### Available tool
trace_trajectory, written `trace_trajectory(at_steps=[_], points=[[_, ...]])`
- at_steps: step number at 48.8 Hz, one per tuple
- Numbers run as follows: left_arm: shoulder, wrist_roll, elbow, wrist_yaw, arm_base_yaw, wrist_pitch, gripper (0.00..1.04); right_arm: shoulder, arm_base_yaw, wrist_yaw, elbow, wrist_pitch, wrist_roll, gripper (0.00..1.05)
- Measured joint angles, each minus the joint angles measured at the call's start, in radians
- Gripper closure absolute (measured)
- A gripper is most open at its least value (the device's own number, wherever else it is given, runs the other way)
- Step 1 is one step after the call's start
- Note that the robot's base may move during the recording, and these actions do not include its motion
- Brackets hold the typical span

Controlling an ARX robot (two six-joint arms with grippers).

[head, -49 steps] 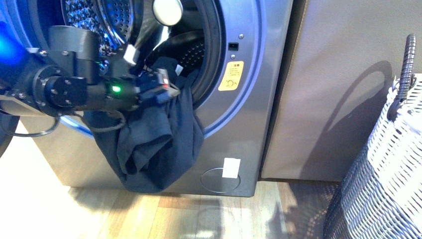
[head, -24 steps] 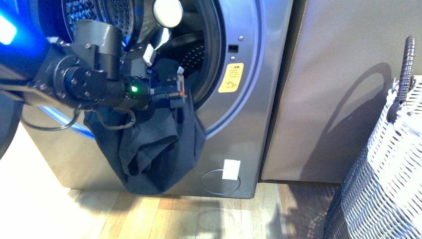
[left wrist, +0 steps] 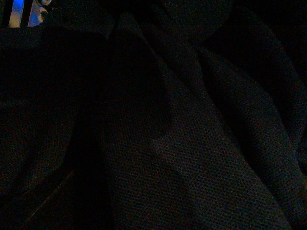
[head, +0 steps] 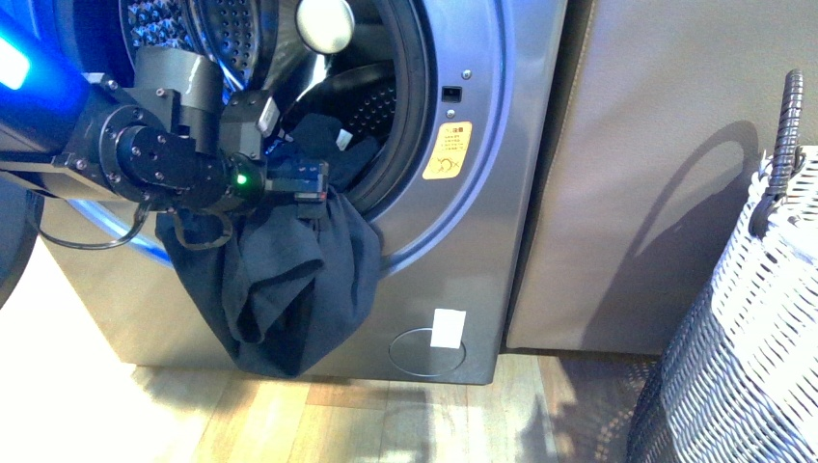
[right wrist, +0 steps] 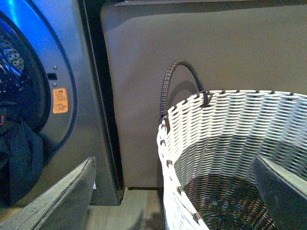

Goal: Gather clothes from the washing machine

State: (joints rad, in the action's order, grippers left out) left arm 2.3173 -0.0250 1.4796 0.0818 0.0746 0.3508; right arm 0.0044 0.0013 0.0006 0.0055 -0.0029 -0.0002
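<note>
The left arm [head: 145, 159] reached across the front of the washing machine [head: 482, 193] from the far left. A small green light glowed on it. The left gripper [head: 311, 188] sat at the bottom edge of the round door hole. It seemed to be pinching the clothes [head: 289, 280], but the tips were partly hidden in the dark cloth. The clothes hung out of the hole and down the grey front of the machine. Their bottom fold was just above the wooden floor [head: 318, 424]. The top part was still inside, by the shiny drum [head: 227, 34] with its many little holes. The left wrist view was dark.

To the right of the hole was an orange sticker [head: 448, 148]. A small white label [head: 448, 327] was stuck low on the machine. Next came a plain grey panel [head: 656, 174].

On the far right stood a woven basket [head: 752, 318] with a dark handle [head: 786, 125]. In the right wrist view, the right gripper [right wrist: 172, 191] hung over the basket. Its fingers [right wrist: 62, 199] were spread wide apart and held nothing.
</note>
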Motion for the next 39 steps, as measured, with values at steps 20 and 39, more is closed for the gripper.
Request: trace_trajectory(at_steps=[20,39], points=[[0.002,0.001,0.002,-0.018,-0.001,-0.026,0.62,0.000,0.000,0.000,0.000,0.000,0.000,0.08],[-0.046,0.014,-0.081,0.045,-0.017,0.036,0.92,0.000,0.000,0.000,0.000,0.000,0.000,0.08]])
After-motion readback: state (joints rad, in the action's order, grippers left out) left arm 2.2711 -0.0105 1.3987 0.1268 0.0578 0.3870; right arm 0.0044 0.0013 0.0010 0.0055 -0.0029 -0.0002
